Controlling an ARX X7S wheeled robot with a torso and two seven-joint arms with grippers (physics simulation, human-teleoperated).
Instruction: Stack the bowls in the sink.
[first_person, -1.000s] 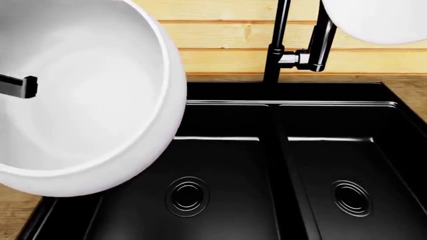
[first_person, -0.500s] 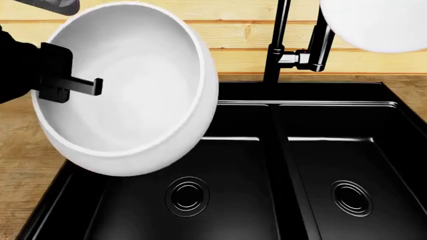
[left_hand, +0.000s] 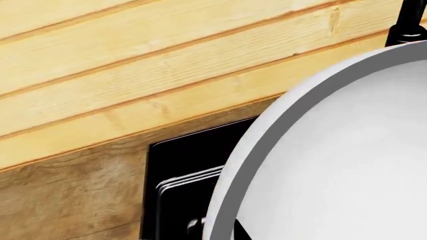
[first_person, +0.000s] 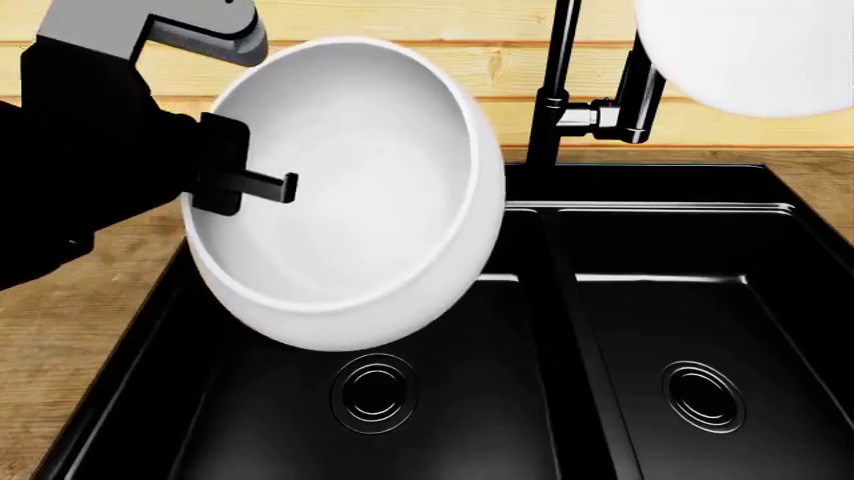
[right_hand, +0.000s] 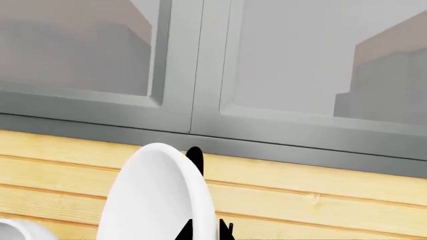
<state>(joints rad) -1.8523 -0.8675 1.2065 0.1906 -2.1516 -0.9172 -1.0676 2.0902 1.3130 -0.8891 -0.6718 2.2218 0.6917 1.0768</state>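
Now the glossy black double-basin sink (first_person: 561, 330) lies below the left hand (first_person: 240, 185), which grips the large deep white bowl (first_person: 354, 200) by its rim, carried rightward over the left basin. The right hand, itself hardly visible, apparently holds the small white bowl (first_person: 747, 50) aloft.

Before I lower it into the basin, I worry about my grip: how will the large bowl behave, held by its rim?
The large bowl looks glossy, so it may slip between the fingers. Held tilted by one edge over the sink, it could swing. It seems rigid; a drop might chip it.
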